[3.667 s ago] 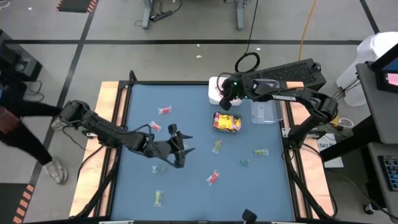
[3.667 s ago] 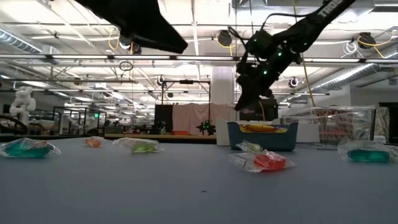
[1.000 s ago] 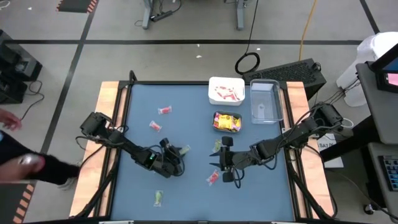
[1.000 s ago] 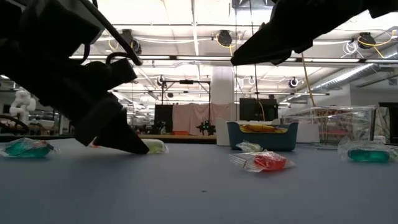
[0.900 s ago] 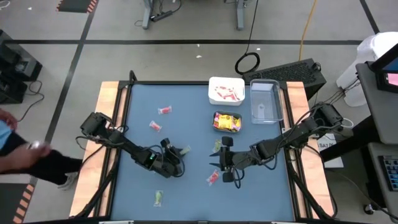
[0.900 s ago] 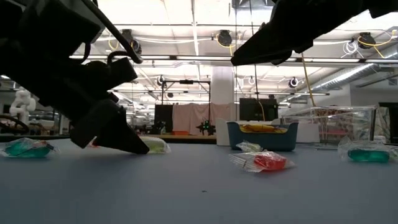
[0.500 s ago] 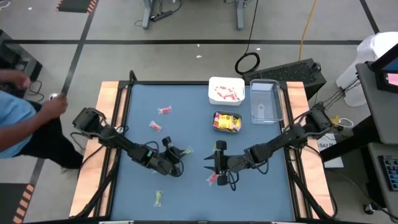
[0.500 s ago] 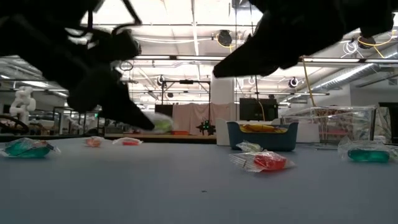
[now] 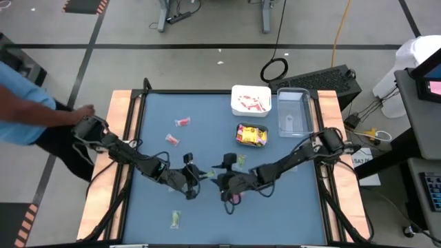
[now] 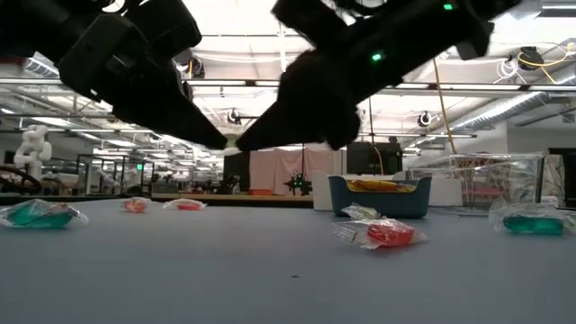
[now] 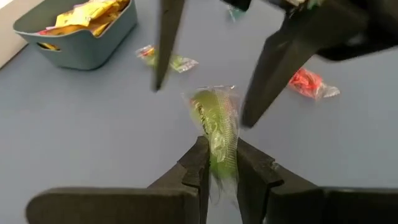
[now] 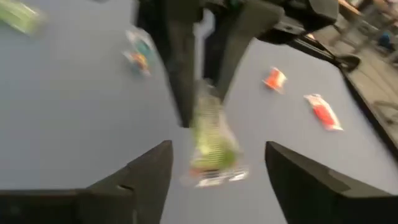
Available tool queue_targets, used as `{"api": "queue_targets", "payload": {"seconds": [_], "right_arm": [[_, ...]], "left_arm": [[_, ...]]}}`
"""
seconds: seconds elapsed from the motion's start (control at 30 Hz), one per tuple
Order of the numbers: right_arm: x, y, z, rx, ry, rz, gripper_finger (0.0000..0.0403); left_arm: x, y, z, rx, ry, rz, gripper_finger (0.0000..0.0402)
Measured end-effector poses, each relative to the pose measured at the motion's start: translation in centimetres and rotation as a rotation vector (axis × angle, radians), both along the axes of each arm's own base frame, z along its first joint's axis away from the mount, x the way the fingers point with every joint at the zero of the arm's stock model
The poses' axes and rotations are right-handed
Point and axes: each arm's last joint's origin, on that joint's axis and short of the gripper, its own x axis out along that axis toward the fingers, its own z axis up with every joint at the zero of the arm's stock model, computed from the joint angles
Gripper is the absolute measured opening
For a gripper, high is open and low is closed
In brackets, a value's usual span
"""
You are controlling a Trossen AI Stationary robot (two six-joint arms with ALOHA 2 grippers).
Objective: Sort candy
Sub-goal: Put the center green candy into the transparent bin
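A green clear-wrapped candy [image 11: 217,122] hangs above the blue table [image 9: 207,220] near its middle, and my left gripper [image 11: 221,151] is shut on it. My right gripper [image 12: 217,149] is open and faces the left one. Its two fingers [image 11: 272,81] stand on either side of the candy's free end, and I see no touch. In the high view the two grippers meet tip to tip, left [image 9: 198,174] and right [image 9: 218,178]. More candy lies about: red pieces [image 9: 182,122] and green ones [image 9: 176,219]. My left gripper pinches one end of the green candy's wrapper [image 11: 219,155] between its two fingertips. The fingers slant down toward the table's right side. The candy sticks out past the fingertips, lifted clear of the table, with its free end [image 11: 214,99] between the right gripper's fingers.
A teal bin [image 9: 251,135] of yellow packets, a white container [image 9: 251,101] of red and pink candy and a clear container [image 9: 294,114] stand at the far side. A red candy [image 9: 234,198] lies beside the right gripper. A person's hand [image 9: 84,111] is at the table's left edge.
My left gripper has risen from the table with the green candy, which now hangs clear of the surface. My right gripper has moved toward the table's left and sunk until its fingers flank the candy. A person has leaned in at the table's left side.
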Motion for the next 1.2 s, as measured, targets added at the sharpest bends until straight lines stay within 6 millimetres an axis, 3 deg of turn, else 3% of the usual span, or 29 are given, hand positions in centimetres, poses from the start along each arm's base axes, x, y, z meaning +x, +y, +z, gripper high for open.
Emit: {"api": "queue_targets", "payload": {"seconds": [0.1,0.23,0.87,1.0,1.2], "right_arm": [[1.0,0.3,0.4,-0.025,0.019,-0.002,0.0274],[1.6,0.5,0.6,-0.034,0.039,0.002,0.0269],[1.5,0.2,0.3,-0.029,0.081,0.016,0.0103],[1.5,0.4,0.3,-0.014,0.076,0.017,0.0081],[1.3,0.6,0.1,0.068,0.114,0.07,0.0066]], "left_arm": [[0.1,0.1,0.0,-0.005,-0.004,0.004,0.0061],[0.1,0.2,0.0,-0.006,-0.004,0.007,0.0061],[0.3,0.1,0.2,-0.051,-0.014,-0.029,0.0065],[0.2,0.1,0.3,-0.057,-0.009,-0.04,0.0097],[-0.6,0.3,1.9,-0.069,-0.019,-0.059,0.0204]]}}
